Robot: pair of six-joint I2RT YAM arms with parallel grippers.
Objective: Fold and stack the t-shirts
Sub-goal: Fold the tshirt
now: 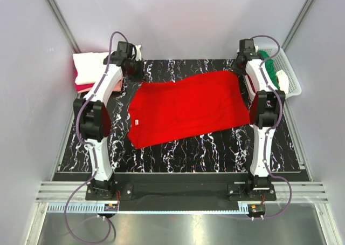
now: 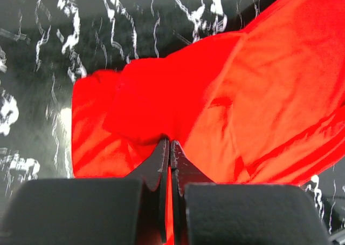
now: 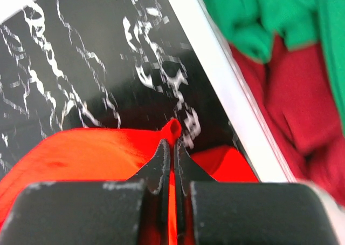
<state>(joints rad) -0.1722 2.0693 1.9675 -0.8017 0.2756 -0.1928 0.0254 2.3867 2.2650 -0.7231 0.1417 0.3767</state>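
The left jaws and right jaws each clamped a far corner of the red t-shirt (image 1: 183, 107) — long axis spanning between them.

Black marbled table, white basket
The table (image 1: 205, 153) is black with white veining. A white plastic lattice basket (image 1: 292, 79) sits at its far right corner, and silver metal rails (image 1: 178, 191) run along its near edge.

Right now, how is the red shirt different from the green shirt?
The red shirt lies spread out on the table; the green shirt sits crumpled in the basket. The left gripper and right gripper pinch the red shirt; nothing holds the green shirt. Both are plain, single-colour cloth.
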